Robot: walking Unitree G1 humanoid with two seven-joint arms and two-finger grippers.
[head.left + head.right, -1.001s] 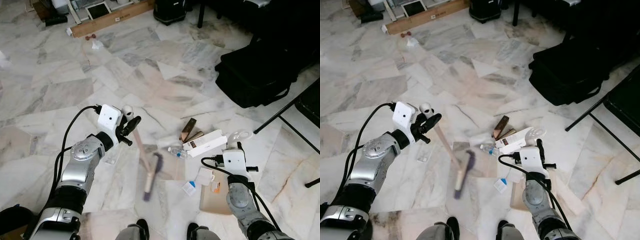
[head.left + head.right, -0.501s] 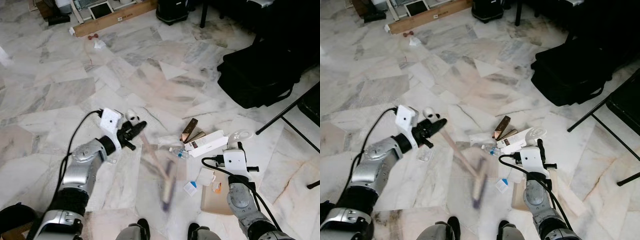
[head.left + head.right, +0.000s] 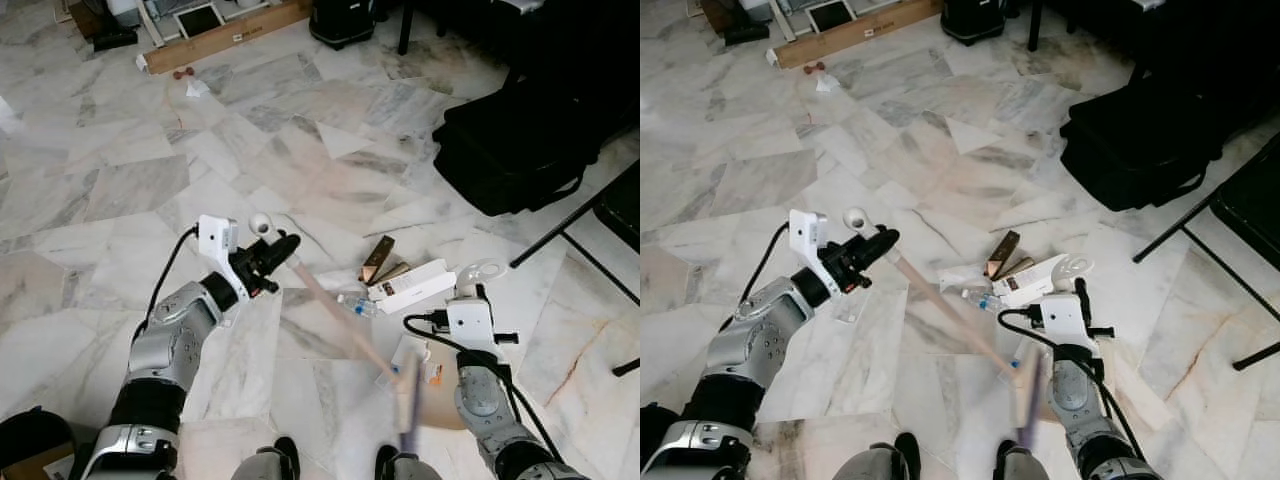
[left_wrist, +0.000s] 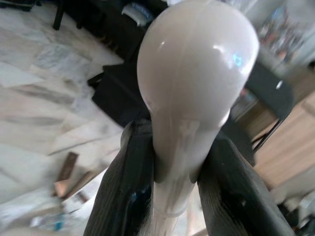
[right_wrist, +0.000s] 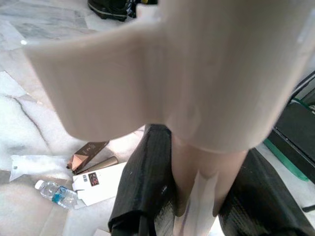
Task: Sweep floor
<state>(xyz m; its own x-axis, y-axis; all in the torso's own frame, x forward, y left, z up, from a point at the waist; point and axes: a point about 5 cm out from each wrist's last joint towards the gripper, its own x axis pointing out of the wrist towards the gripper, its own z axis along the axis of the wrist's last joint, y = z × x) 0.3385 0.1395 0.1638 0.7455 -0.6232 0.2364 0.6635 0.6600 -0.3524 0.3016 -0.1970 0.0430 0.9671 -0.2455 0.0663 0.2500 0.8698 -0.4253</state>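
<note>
Broom (image 3: 345, 330): handle clamped in left gripper (image 3: 283, 249); head at 4 o'clock beside dustpan (image 3: 440, 395), handle clamped by right gripper (image 5: 197, 196).

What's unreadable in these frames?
- Brush head at the end of the pale wooden broom: motion-blurred in both eye views.
- Beige dustpan: blurred close-up in the right wrist view, edges cut off.
- Print on the white rectangular carton: too small.
- Small clear plastic bottle label: too small.

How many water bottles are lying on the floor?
1. A small clear plastic bottle lies on the marble floor just left of the white box. More could be hidden under the litter.
</note>
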